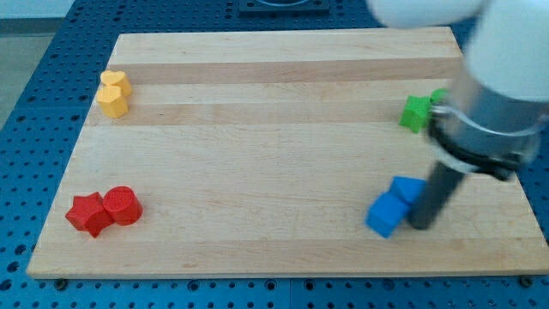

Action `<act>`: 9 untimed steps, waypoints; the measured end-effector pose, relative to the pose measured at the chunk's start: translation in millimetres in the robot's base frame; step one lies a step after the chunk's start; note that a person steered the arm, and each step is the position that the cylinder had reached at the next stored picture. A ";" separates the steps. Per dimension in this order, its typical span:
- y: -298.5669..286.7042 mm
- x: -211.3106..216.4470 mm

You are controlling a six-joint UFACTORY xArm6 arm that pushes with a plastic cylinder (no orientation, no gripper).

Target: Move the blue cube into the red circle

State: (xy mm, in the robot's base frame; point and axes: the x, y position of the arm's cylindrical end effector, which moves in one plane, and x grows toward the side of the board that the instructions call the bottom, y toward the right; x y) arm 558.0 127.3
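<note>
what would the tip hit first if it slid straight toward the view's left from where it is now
My tip would meet the blue cube first; it sits right beside it on the view's left, seemingly touching or nearly so. Another blue block lies just above. The red circle lies far beyond.

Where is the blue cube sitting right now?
The blue cube sits near the board's lower right in the camera view, touching a second blue block up-right of it, with my tip just to its right.
</note>
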 end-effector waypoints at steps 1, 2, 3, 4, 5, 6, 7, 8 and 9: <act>-92.2 -12.4; -147.5 -12.4; -117.1 -16.5; -63.5 -10.8; -89.6 14.1; -180.7 14.4; -255.2 14.4; -235.3 14.4; -234.5 27.2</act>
State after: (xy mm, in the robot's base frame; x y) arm 585.2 -107.2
